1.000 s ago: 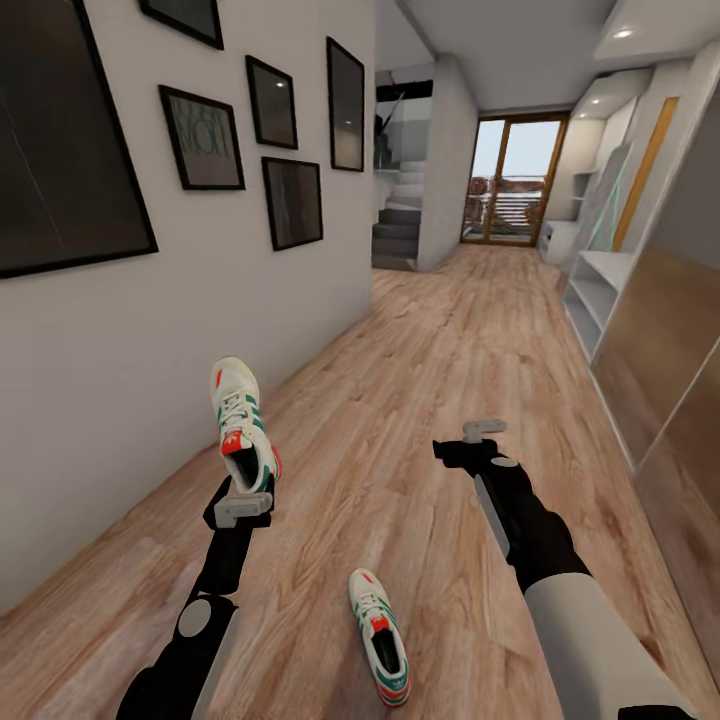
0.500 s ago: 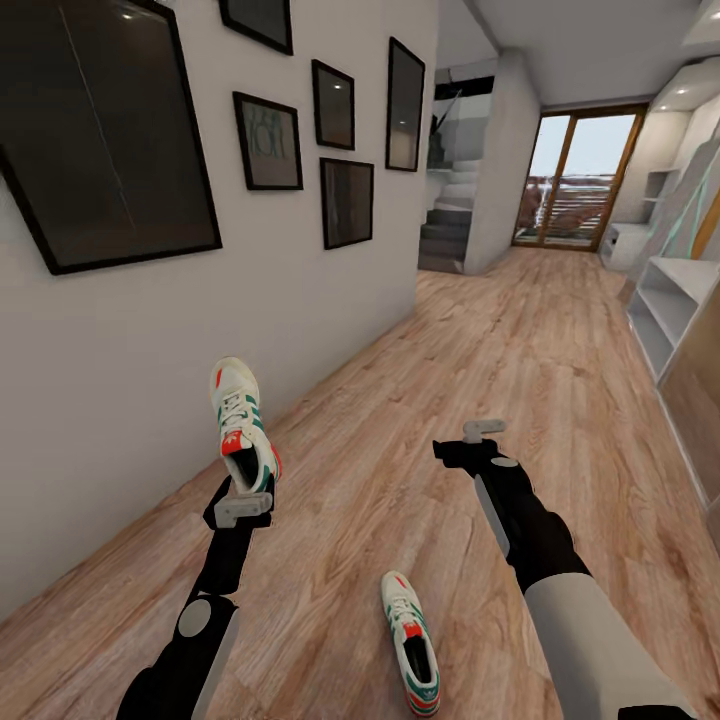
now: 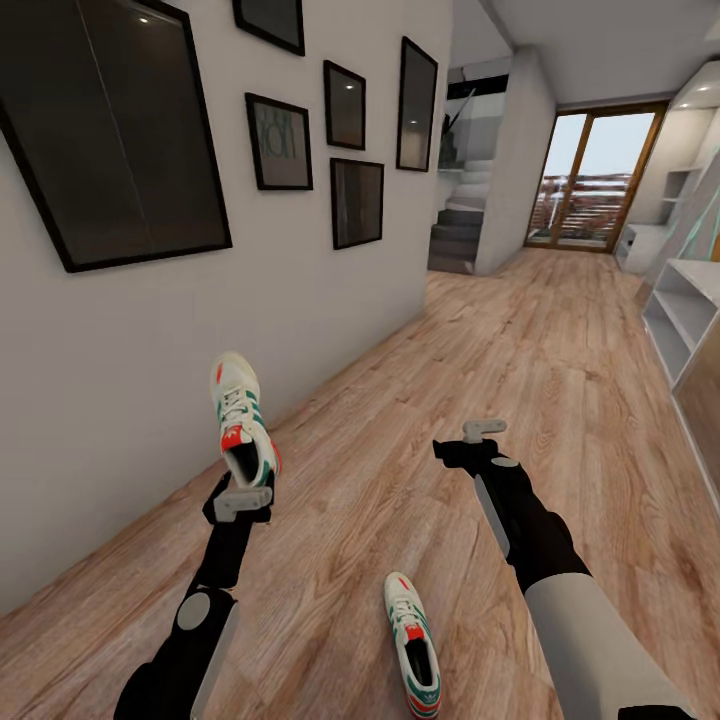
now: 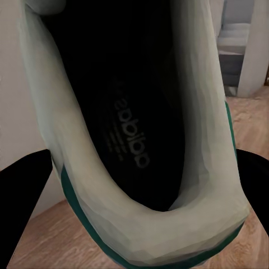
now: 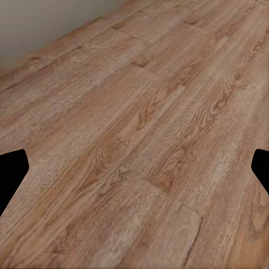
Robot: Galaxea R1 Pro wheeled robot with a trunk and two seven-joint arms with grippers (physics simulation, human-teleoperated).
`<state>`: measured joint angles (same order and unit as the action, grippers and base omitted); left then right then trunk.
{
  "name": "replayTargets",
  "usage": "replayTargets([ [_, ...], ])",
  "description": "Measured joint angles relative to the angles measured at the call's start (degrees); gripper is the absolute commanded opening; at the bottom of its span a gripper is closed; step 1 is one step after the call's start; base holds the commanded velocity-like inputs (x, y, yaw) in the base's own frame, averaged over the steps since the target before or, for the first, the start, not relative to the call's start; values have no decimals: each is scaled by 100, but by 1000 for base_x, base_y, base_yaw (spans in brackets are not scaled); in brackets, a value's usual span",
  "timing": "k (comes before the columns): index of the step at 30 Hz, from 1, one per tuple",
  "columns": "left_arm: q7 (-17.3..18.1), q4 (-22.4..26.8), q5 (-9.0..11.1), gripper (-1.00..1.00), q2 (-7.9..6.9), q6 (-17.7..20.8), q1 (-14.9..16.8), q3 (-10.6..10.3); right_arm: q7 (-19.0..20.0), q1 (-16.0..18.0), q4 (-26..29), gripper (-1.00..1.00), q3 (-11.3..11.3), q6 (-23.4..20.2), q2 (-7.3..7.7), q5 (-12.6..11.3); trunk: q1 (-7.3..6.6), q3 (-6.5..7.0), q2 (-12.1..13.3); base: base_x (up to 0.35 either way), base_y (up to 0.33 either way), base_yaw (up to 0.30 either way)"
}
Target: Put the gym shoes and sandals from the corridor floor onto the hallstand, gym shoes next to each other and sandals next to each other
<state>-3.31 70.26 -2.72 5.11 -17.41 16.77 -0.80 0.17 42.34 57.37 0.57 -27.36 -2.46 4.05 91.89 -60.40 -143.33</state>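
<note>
Left claw (image 3: pixel 243 497), gym shoe (image 3: pixel 242 420) toe-up.

Two gym shoes are counted: one gym shoe (image 3: pixel 243 420) is held up off the floor beside the wall (image 3: pixel 120 400), its dark inside seen close in the left wrist view (image 4: pixel 134 112), and a second gym shoe (image 3: pixel 415 655) lies on the corridor floor (image 3: pixel 520 340), farther from that wall. Six framed pictures are counted on the wall: one large frame (image 3: pixel 110 130) and five smaller frames (image 3: pixel 280 142) beyond it. Two arms are seen, each ending in one gripper: the left gripper (image 3: pixel 243 497) and the right gripper (image 3: pixel 482 430). One hallstand (image 3: pixel 680 310) is seen opposite the wall.
</note>
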Motion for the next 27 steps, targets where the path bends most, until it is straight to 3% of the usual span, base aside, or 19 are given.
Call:
replayTargets([
  [1, 1, 86, 1, -100, 0, 109, 0, 0, -2, 0, -1, 100, 0, 4, 0, 3, 0, 0, 0, 0, 0, 0],
  [6, 14, 1034, 1, -100, 0, 1414, 0, 0, -8, 0, -20, 100, -2, 243, 0, 13, 0, 0, 0, 0, 0, 0],
  [8, 19, 1331, 2, -100, -3, 1801, 0, 1, -8, 0, -84, 100, 0, 515, 0, 7, 0, 0, 0, 0, 0, 0],
  [10, 25, 1540, 3, -100, -8, 2094, 0, 1, -9, 0, -361, 100, 1, 1184, 0, -7, 0, 0, 1, 0, 0, 0],
  [13, 31, 1619, 3, -100, -11, 2244, 0, 1, -12, 0, -961, 100, 9, 2030, -3, -19, 1, 0, 1, 0, 0, 0],
  [15, 30, 1637, 0, -100, -10, 2290, 0, -10, -19, 0, -1429, 100, 6, 2339, -6, -22, 1, 0, 1, 0, 0, 0],
  [18, 29, 1646, 2, -100, -9, 2315, 0, -117, -21, 1, -1874, 100, 4, 2489, -4, -26, 0, 0, 0, 0, 0, 0],
  [27, 27, 1650, 7, -100, -16, 2331, 0, -205, -25, 1, -2048, 100, 16, 2522, -3, -15, 0, 0, 0, 0, 0, 0],
])
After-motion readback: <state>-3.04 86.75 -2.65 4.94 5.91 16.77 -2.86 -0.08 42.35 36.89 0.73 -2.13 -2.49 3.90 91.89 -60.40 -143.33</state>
